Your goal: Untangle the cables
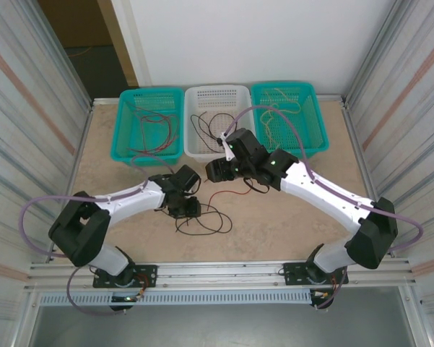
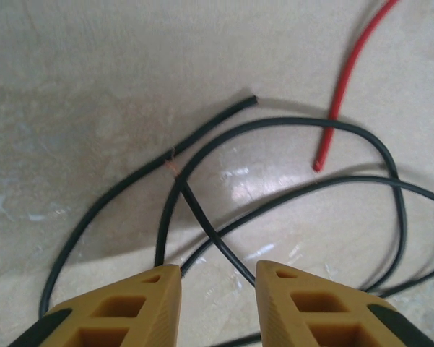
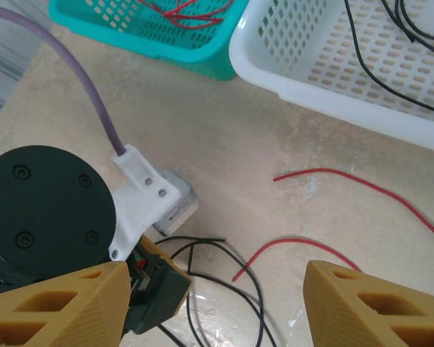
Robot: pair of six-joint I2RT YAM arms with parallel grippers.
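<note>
Red cables [image 1: 164,130] are held in the left basket [image 1: 151,92], black cables [image 1: 204,124] in the white basket [image 1: 217,89], tan cables [image 1: 280,112] in the right basket [image 1: 284,86]. Loose black cable [image 2: 289,121] is spread on the surface [image 1: 274,225] by the released left hand [image 2: 217,271]; the right hand [image 3: 215,275] is released too.

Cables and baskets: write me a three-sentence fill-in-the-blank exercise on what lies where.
The cables in the white basket are ___. The yellow cables lie in the ___ teal basket. The cable ending beside the black loops in front of the left tool is ___.
Missing words: black; right; red.
</note>
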